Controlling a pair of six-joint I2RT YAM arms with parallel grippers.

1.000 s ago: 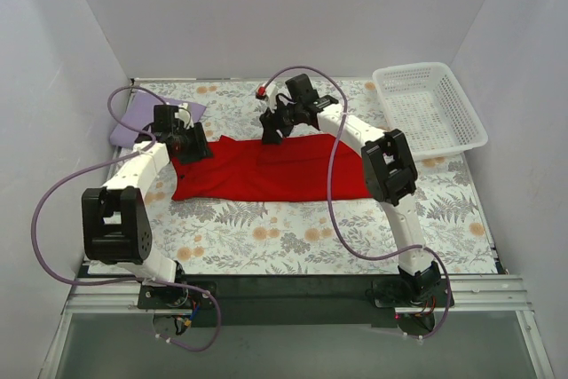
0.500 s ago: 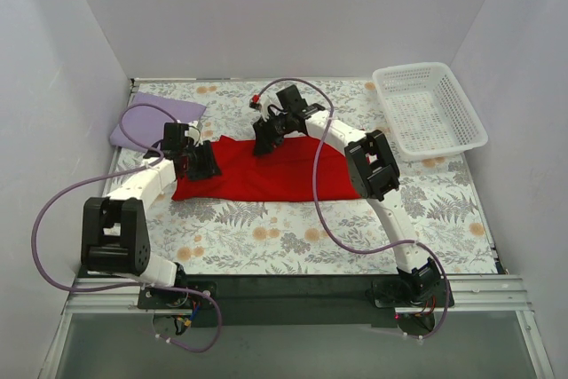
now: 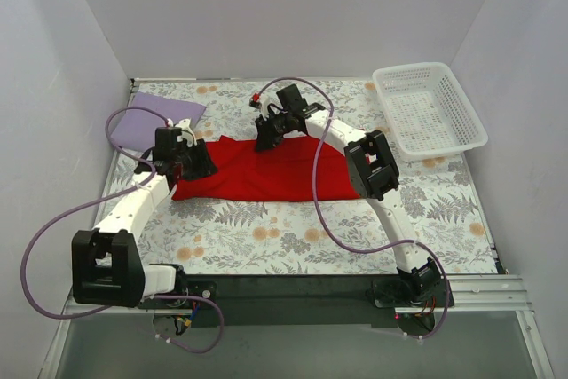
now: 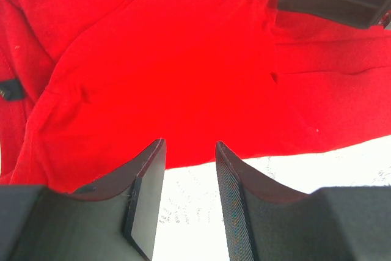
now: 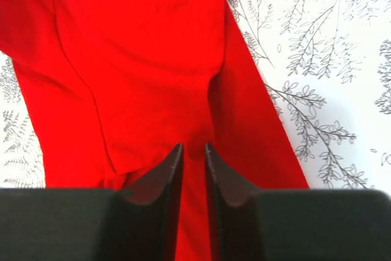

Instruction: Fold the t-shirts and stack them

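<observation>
Top external view: a floral-patterned table (image 3: 293, 237) carried a red t-shirt (image 3: 266, 175) spread as a wide band across its middle; a lilac t-shirt (image 3: 146, 122) lay folded flat in the far left corner, apart from the red one; a white lattice basket (image 3: 465, 104) stood in the far right corner, well apart from both shirts, with nothing visible inside it.

The left gripper (image 3: 197, 161) sat over the left end of the red t-shirt; the right gripper (image 3: 264, 137) sat at the shirt's far edge, near its middle.

Left wrist view: the left gripper (image 4: 189, 151) had its fingers (image 4: 146, 194) parted by a narrow gap; the near hem of the red t-shirt (image 4: 183, 65) and the pale table print showed through that gap, and no cloth was seen between the pads, so it had hold of nothing.

Right wrist view: the right gripper (image 5: 193, 151) had its fingers (image 5: 165, 175) drawn almost together; a ridge of the red t-shirt (image 5: 134, 59) ran into the slit between them and its creases converged on the tips, but the fingers were still closing and the cloth was not yet pinched there; the fern-printed table (image 5: 330, 90) lay bare to the right of the shirt.
</observation>
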